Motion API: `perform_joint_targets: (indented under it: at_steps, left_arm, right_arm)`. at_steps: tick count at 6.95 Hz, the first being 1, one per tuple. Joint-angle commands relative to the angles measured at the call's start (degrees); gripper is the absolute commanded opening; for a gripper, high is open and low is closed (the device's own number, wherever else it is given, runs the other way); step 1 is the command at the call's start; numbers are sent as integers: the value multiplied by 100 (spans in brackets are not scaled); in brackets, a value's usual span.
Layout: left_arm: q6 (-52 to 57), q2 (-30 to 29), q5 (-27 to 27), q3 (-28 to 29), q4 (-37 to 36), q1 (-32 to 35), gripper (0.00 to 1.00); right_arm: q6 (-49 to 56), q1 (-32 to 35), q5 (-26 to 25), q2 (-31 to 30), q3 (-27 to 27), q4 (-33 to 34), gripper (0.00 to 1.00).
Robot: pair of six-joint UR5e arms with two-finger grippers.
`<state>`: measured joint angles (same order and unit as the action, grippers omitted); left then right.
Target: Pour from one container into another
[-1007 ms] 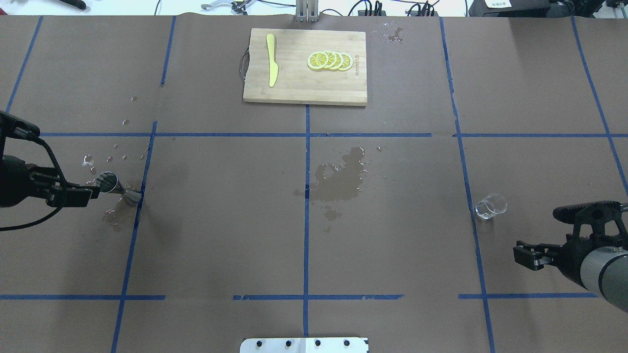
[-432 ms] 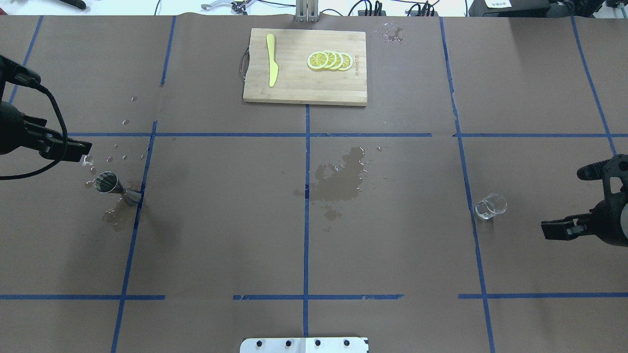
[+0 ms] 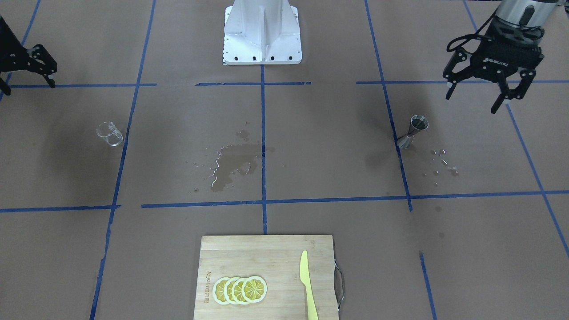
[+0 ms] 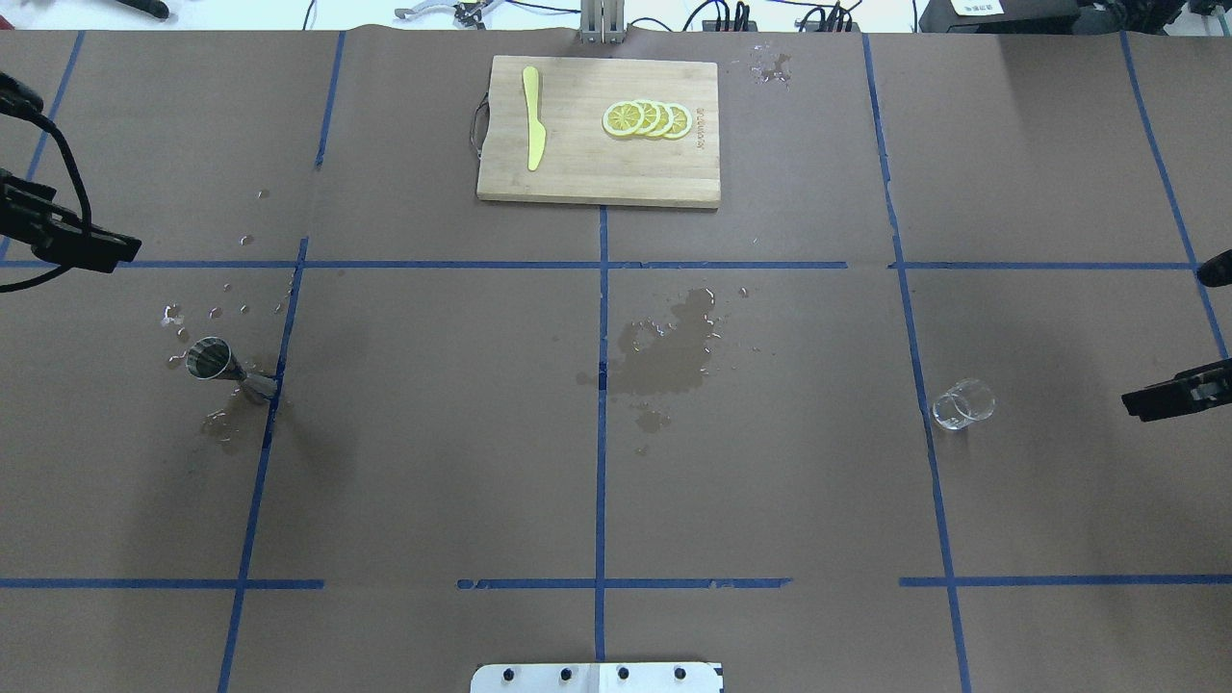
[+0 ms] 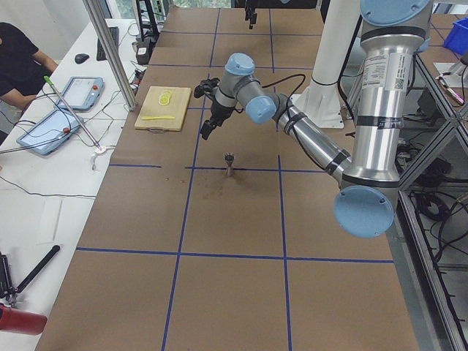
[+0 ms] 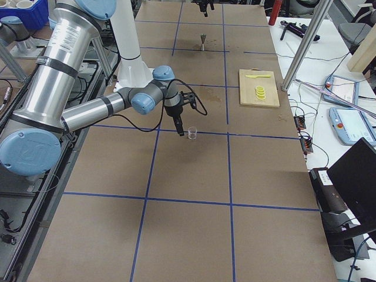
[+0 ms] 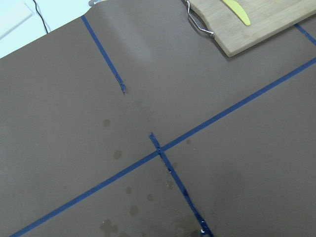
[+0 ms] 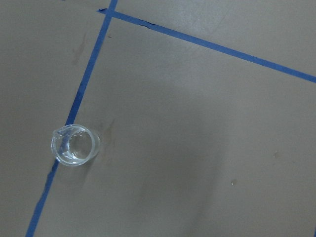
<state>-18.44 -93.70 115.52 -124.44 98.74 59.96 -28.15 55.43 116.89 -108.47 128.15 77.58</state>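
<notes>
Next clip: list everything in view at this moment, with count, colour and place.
table: one, brown cover with blue tape lines, under everything
glass cup: one, clear, on the robot's right side
jigger: one, silver, standing on the robot's left side
cutting board: one, light wood, far middle
lemon slices: four, yellow, overlapping on the cutting board
knife: one, yellow, on the cutting board
wet patch: one, dark, centre
left pincer: one, black, open and empty, away from the jigger
right pincer: one, black, open and empty, apart from the glass cup
</notes>
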Motion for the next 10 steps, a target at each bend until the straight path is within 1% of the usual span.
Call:
perform_joint_targets:
  at_steps: [1,2,3,4,5,6,7,9,10]
  left_arm:
    - [1056,-166,479,585,-117,697,100]
    - [1575,-184,576,858,-274,1084,100]
    - [2181,-236,777,1139,-589,1436,100]
    - [2813,-324,1049,1620,-679,1997,100]
    - [3342,-360,1339,2112,-671,2324,100]
    - [3382,-316,1403,2448,-654,2458,100]
    - [3382,-229,1403,2834,-610,2477,100]
    - [3329,-114,1403,3293,-610,2495,100]
    - [3338,-1,1403,3451,-610,2495,100]
  right_arm:
    - [1254,912,533,351,-193,869,100]
    - [1964,1404,971,570,-420,1247,100]
    - [2624,1783,1106,599,-666,1373,100]
    - [3109,2222,1273,599,-973,1374,100]
    - [3262,2557,2057,599,-1289,1374,100]
    - [3264,2752,2222,547,-1327,1374,100]
    - [3177,2867,2215,537,-1310,1322,100]
    - [3150,2894,2136,546,-1275,1304,100]
    - [3175,2885,2066,607,-1414,1304,100]
